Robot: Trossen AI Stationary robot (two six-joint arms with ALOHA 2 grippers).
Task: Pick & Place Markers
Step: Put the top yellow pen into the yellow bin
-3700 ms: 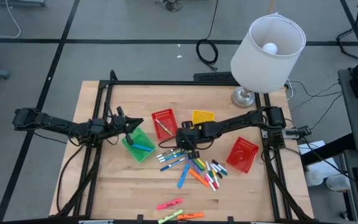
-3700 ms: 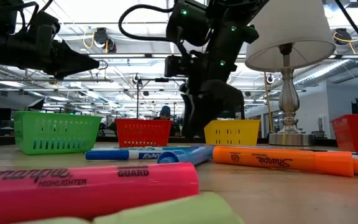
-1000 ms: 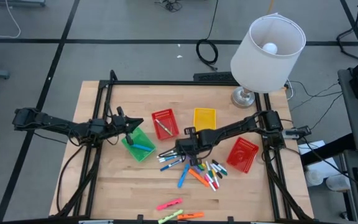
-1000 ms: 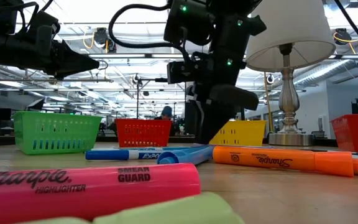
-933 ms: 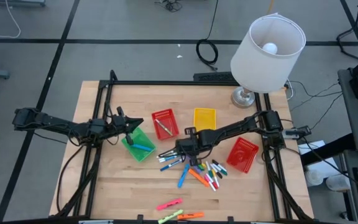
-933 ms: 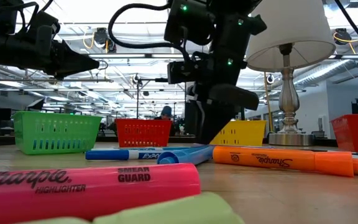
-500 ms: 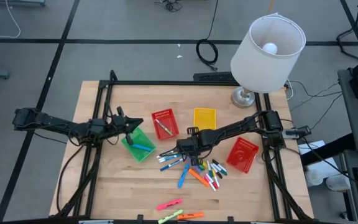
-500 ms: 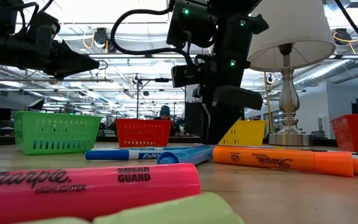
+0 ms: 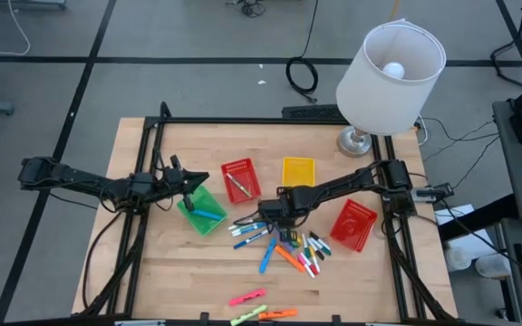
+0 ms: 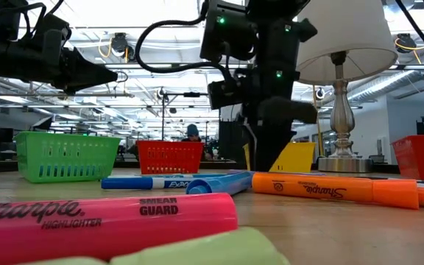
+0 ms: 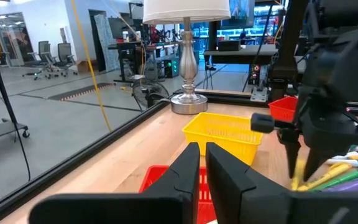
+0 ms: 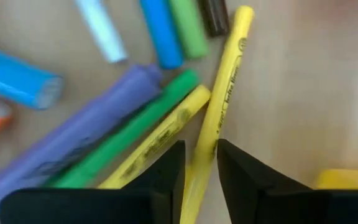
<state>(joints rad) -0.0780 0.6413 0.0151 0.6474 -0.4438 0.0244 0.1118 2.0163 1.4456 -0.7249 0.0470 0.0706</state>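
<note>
The right end effector is partly open around a yellow marker at the edge of the marker pile in the middle of the worktop. The left end effector is shut above the green basket. Bare wood lies in front.
</note>
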